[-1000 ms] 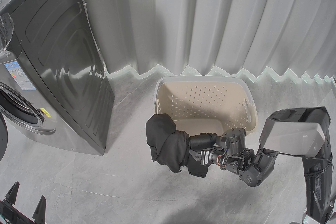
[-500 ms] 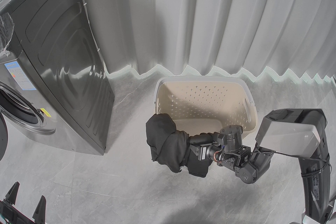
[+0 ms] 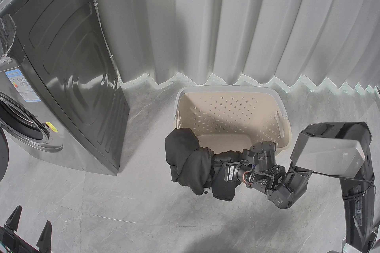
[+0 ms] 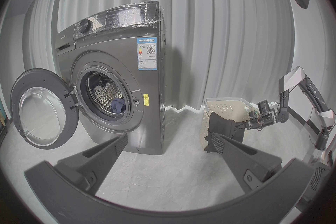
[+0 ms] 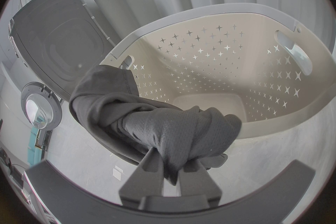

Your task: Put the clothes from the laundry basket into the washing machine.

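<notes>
A dark grey garment (image 3: 190, 165) hangs bunched over the near left corner of the beige laundry basket (image 3: 231, 115), partly outside it. My right gripper (image 5: 170, 168) is shut on the garment (image 5: 157, 119), pinching a fold of it between the fingers. The basket's (image 5: 224, 70) inside looks bare behind the cloth. The grey washing machine (image 3: 59, 68) stands at the left with its round door (image 4: 43, 107) swung open, and a dark item lies in the drum (image 4: 105, 95). My left gripper (image 3: 29, 226) waits low at the near left, fingers spread, holding nothing.
White curtains (image 3: 237, 12) close off the back of the room. Grey tiled floor (image 3: 130, 202) lies open between the basket and the washing machine. The machine's open door (image 3: 3, 153) juts out at the far left edge.
The right wrist has shifted slightly left and turned, tugging the garment a little. The garment still hangs over the basket corner. The left gripper has not moved.
</notes>
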